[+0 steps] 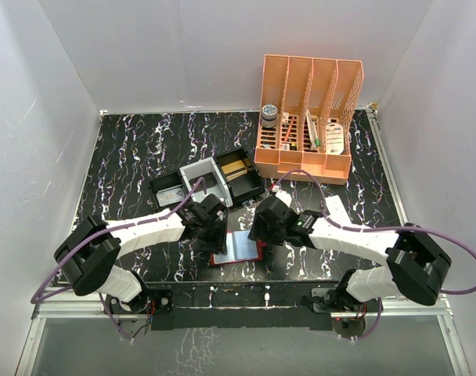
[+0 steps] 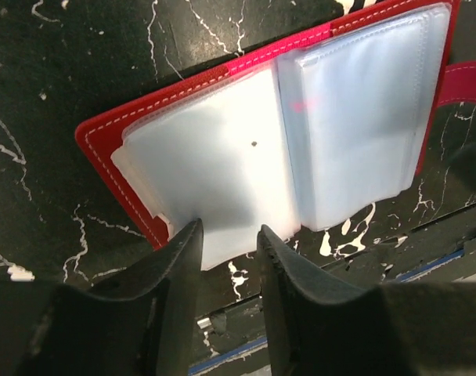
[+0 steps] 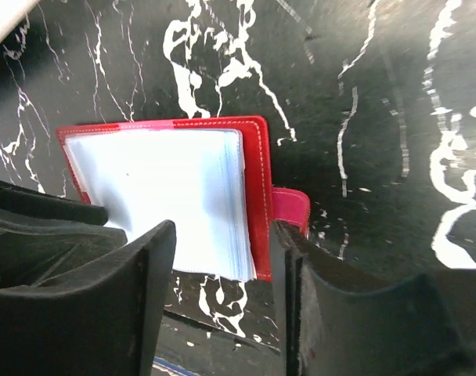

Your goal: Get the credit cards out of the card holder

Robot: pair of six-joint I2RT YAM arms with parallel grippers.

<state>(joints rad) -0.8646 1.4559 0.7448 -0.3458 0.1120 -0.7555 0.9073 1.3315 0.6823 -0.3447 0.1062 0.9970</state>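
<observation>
Left wrist: red card holder [image 2: 105, 145] lies open; clear sleeves [image 2: 222, 172] showing

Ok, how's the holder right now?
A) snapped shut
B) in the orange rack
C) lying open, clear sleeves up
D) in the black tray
C: the holder lies open on the table, its clear sleeves facing up and the snap tab loose at its side.

Bright overhead light — card holder [image 2: 285, 133] glaring.
</observation>
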